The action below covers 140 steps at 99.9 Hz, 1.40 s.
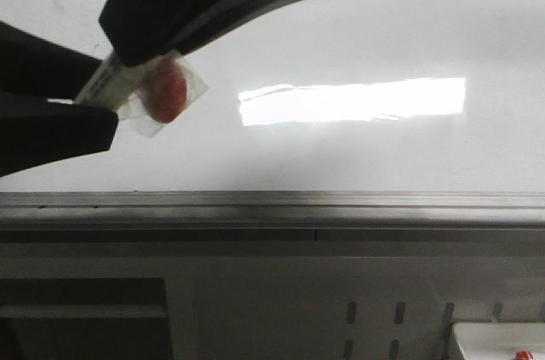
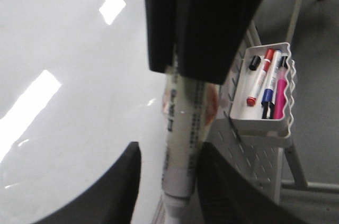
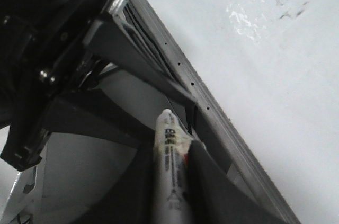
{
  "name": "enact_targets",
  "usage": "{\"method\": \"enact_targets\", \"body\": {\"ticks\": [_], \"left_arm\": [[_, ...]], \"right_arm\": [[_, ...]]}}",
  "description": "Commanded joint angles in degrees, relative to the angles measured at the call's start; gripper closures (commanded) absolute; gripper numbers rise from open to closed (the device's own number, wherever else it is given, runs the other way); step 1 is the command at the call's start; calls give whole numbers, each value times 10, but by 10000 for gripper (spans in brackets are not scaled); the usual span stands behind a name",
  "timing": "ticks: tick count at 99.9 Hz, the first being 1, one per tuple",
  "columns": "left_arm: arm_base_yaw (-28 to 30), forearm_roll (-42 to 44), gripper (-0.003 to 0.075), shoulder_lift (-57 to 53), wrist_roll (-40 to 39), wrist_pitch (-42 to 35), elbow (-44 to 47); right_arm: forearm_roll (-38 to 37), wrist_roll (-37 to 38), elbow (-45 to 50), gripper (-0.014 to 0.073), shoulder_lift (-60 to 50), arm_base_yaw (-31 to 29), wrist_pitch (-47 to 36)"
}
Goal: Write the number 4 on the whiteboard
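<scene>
The whiteboard (image 1: 383,20) fills the front view, with a bright reflection (image 1: 353,100) and a grey rim (image 1: 272,200) along its bottom. No number 4 shows on it. A white marker (image 1: 106,83) with a red, taped pad (image 1: 166,92) is held in front of the board's left side. My right gripper (image 1: 136,54) reaches in from above and is shut on the marker (image 3: 169,181). My left gripper (image 1: 89,96) comes in from the left edge. Its jaws straddle the marker (image 2: 180,144): one finger (image 2: 222,187) touches it, the other (image 2: 114,187) stands apart.
A white tray (image 2: 265,123) with red, blue, pink and black markers hangs on a perforated grey panel (image 1: 383,317) below the board; its corner shows at the front view's bottom right (image 1: 498,339). Faint grey smudges (image 3: 291,7) mark the board.
</scene>
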Motion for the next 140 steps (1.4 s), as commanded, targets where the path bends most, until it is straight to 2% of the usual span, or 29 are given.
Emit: {"method": "enact_targets", "body": {"ticks": [1, 9, 20, 31, 51, 70, 101, 124, 140], "left_arm": [[6, -77, 309, -11, -7, -35, -15], [16, -87, 259, -21, -7, -32, -15], [25, -88, 258, -40, -8, -21, -15], [28, -106, 258, -69, -8, 27, -15], [28, -222, 258, -131, -8, 100, -15], [28, -275, 258, -163, -8, 113, -15], [28, -302, 258, -163, -7, 147, -15], [54, -302, 259, -163, -7, 147, -15], [74, -302, 259, -163, -7, 142, -15]], "right_arm": [[-2, -8, -19, 659, -11, -1, -33], [-2, -7, -19, 659, -11, -1, -33], [-2, -7, -19, 659, -9, -1, -51], [-2, -7, -26, 659, -9, -11, -62], [-13, -7, -85, 658, -9, -61, -7], [-26, -7, -161, 658, 27, -112, 57], [-76, -7, -246, 657, 108, -122, 59], [-96, -7, -259, 656, 129, -124, 42], [-96, -7, -256, 656, 136, -124, 67]]}}
